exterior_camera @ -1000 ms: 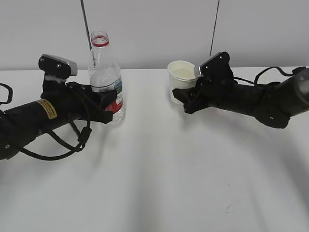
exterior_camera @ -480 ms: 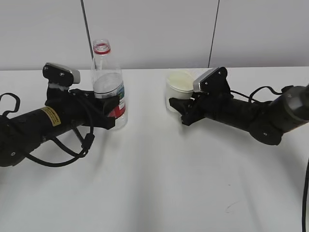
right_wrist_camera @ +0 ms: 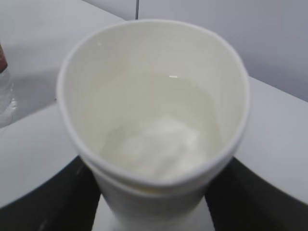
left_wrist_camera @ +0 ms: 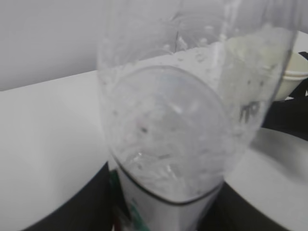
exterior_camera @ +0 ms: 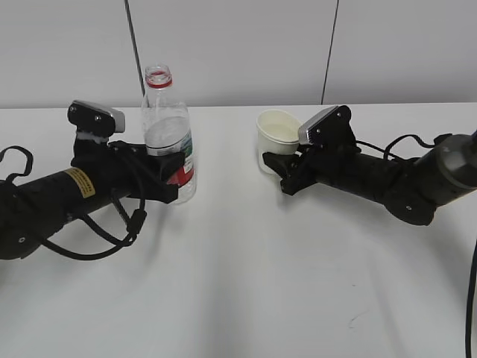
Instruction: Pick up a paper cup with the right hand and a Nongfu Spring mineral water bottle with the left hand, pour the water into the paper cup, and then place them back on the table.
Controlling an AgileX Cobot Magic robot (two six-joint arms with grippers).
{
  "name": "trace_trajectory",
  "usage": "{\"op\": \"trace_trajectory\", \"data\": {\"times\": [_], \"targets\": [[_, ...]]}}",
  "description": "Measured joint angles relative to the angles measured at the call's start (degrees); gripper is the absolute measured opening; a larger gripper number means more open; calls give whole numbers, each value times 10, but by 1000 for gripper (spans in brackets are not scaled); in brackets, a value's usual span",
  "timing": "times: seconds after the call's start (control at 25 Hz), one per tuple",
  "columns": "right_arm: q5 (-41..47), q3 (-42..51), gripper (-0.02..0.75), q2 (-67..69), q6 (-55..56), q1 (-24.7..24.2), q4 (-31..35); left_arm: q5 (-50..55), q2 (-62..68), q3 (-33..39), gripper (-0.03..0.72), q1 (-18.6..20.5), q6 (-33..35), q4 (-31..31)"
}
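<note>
The Nongfu Spring mineral water bottle (exterior_camera: 167, 138) stands upright and uncapped on the table (exterior_camera: 246, 283) at the left. My left gripper (exterior_camera: 173, 177) is shut on it at its red and white label. In the left wrist view the bottle (left_wrist_camera: 183, 120) fills the frame, wet inside, between the black fingers (left_wrist_camera: 86, 207) of that gripper (left_wrist_camera: 163, 211). The paper cup (exterior_camera: 277, 138) stands on the table right of centre. My right gripper (exterior_camera: 279, 165) is shut on its lower part. In the right wrist view the cup (right_wrist_camera: 120, 192) holds clear water (right_wrist_camera: 159, 139), and its rim is slightly squeezed by the gripper (right_wrist_camera: 151, 211).
A grey wall with two dark vertical seams (exterior_camera: 134, 37) runs behind the table's far edge. Loose black cables (exterior_camera: 112, 239) hang from the left arm and lie on the table. A small dark scuff (exterior_camera: 356, 319) marks the front right.
Both arms have come down. The bottle and the cup were held above the table a second ago and now rest on it. The cup has levelled from a slight tilt.
</note>
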Motion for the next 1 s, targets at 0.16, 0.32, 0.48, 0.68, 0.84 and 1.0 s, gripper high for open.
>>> {"op": "trace_trajectory", "data": {"times": [0.16, 0.32, 0.48, 0.68, 0.84, 1.0], "targets": [[0, 0, 460, 0, -4, 0, 0, -6, 10, 0, 283, 0, 0, 0], [0, 0, 460, 0, -5, 0, 0, -17, 16, -1, 283, 0, 0, 0], [0, 0, 460, 0, -5, 0, 0, -27, 20, -1, 283, 0, 0, 0], [-3, 0, 460, 3, -6, 0, 1, -31, 22, -1, 283, 0, 3, 0], [-7, 0, 460, 13, -6, 0, 1, -34, 22, -1, 316, 0, 11, 0], [-14, 0, 460, 25, -6, 0, 2, -35, 23, -1, 391, 0, 11, -3]]}}
